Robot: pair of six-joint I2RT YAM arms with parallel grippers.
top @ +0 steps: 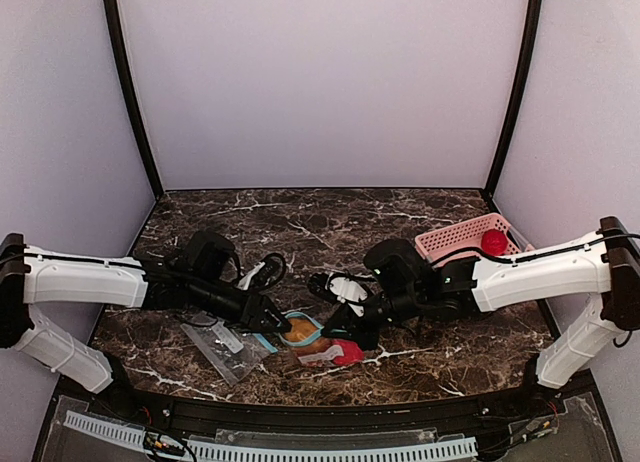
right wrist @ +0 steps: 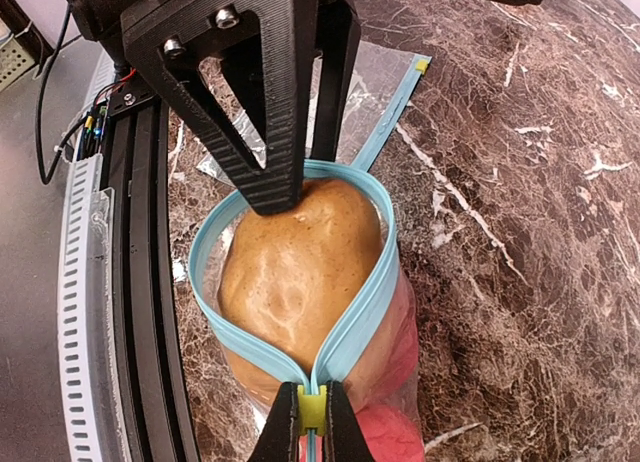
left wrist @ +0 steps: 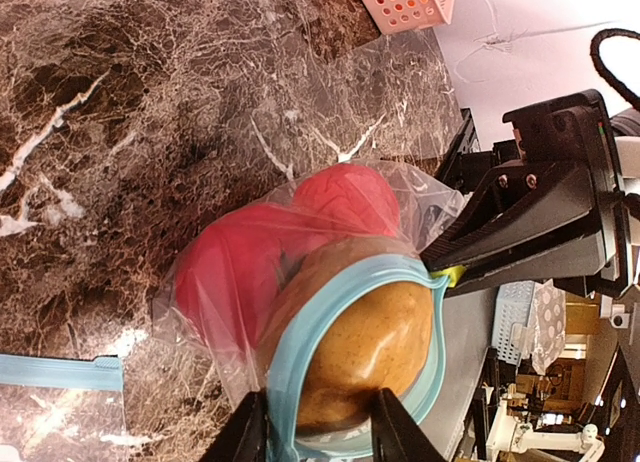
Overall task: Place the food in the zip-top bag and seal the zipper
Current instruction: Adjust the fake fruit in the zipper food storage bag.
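Teal zipper [right wrist: 360, 302] gapes round the brown fruit [right wrist: 290, 262] and passes between the left pincer's parted fingers, its length running toward the right pincer [right wrist: 312, 427], which pinches its end.

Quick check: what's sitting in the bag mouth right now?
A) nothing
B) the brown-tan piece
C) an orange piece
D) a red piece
B: the brown-tan piece fills the loop of the teal zipper on the zip-top bag, with the red pieces deeper inside.
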